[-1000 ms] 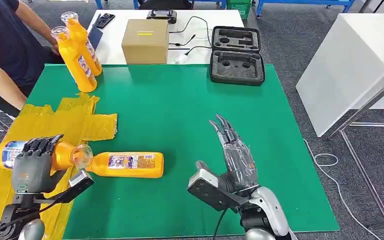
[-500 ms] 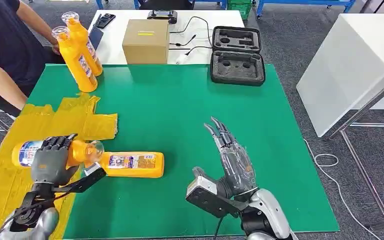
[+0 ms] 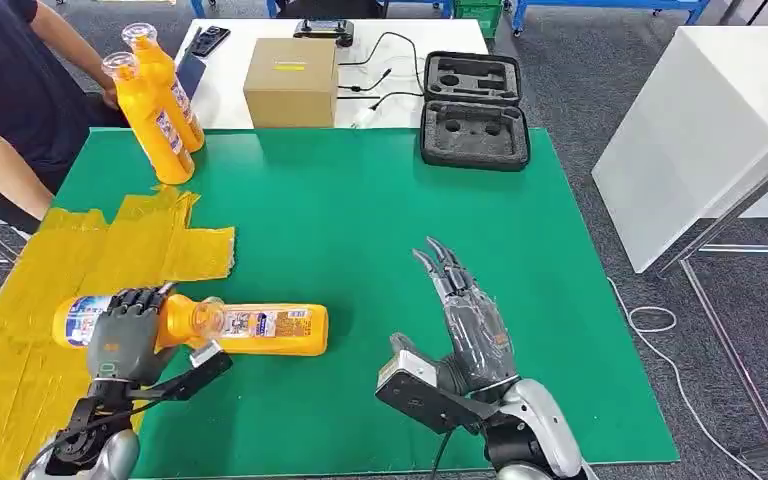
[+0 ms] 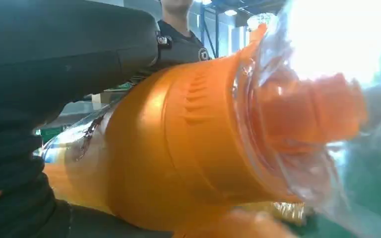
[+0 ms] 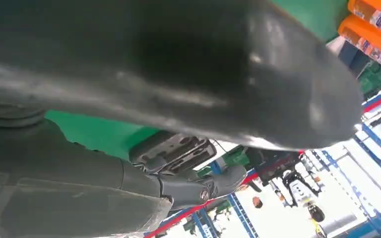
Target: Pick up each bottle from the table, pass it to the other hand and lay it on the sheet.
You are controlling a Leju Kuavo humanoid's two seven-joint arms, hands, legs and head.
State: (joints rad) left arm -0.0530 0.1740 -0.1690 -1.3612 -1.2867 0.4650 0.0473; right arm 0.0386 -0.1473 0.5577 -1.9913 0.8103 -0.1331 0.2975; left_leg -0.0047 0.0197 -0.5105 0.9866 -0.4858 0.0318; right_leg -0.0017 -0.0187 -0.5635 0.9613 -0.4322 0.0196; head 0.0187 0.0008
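My left hand [image 3: 125, 335] grips an orange bottle [image 3: 78, 320] lying sideways, at the edge of the yellow sheet [image 3: 30, 300]; its clear cap [image 3: 205, 320] points right. Close up in the left wrist view, the orange bottle [image 4: 178, 144] lies under my fingers [image 4: 64, 54]. A second orange bottle [image 3: 265, 330] lies on the green mat, its neck end meeting the held bottle's cap. My right hand [image 3: 470, 320] stands open, fingers pointing forward, above the mat to the right of the lying bottle. Two more orange bottles [image 3: 155, 105] stand at the mat's far left corner.
A person [image 3: 5, 90] sits at the far left, a hand near the standing bottles. Behind the green mat [image 3: 380, 220] stand a cardboard box [image 3: 292, 82] and an open black foam case [image 3: 474, 108]. A white table [image 3: 700, 120] is at the right.
My left hand has carried its bottle rightward from over the sheet toward the lying bottle, so the cap now meets that bottle's neck. My right hand has barely shifted.
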